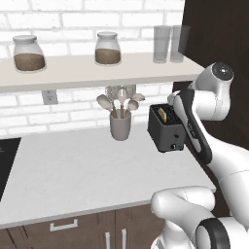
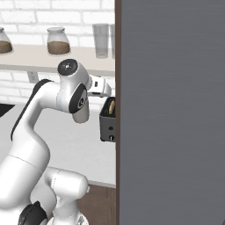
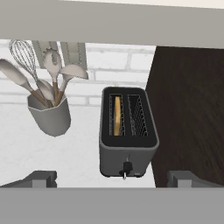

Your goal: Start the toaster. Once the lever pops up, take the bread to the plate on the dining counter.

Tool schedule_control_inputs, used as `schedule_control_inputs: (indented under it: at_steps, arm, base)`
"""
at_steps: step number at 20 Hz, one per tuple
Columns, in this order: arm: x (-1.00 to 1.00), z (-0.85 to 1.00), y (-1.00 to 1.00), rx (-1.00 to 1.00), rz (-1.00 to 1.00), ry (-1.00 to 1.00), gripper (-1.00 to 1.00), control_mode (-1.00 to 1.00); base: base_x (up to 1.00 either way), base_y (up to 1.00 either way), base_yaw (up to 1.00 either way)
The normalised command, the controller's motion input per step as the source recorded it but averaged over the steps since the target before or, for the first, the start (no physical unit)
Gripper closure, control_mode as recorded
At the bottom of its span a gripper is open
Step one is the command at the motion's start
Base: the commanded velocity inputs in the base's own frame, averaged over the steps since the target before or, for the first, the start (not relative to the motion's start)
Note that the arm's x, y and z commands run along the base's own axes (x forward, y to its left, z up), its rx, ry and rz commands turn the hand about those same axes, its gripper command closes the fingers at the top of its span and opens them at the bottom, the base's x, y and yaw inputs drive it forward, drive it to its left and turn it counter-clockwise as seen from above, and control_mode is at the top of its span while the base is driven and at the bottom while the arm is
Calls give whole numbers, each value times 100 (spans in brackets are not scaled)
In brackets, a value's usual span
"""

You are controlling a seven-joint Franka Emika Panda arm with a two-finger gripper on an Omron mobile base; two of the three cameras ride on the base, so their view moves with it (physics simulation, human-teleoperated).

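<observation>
Gripper (image 3: 112, 178), fingers spread apart, hovers before the toaster (image 3: 128, 131) holding the bread (image 3: 117, 115).

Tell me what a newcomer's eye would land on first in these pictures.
The dark toaster stands on the white counter beside a dark wall panel, with the bread sunk in its left slot in the hand view. Left of it, a grey utensil cup bristles with spoons and a whisk. The gripper hangs open above the toaster's front.
</observation>
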Motion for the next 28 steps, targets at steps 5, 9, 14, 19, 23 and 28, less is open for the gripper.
schedule_control_inputs:
  at_steps: [5, 9, 14, 19, 23, 28]
  arm:
    - [0, 0, 0, 0, 0, 0, -100, -100]
    - [0, 0, 0, 0, 0, 0, -100, -100]
    - [0, 0, 0, 0, 0, 0, -100, -100]
    - [0, 0, 0, 0, 0, 0, -100, -100]
    - [0, 0, 0, 0, 0, 0, -100, -100]
    - [0, 0, 0, 0, 0, 0, -100, -100]
  base:
    - [0, 0, 0]
    - [0, 0, 0]
    - [0, 0, 0]
    - [0, 0, 0]
    - [0, 0, 0]
    - [0, 0, 0]
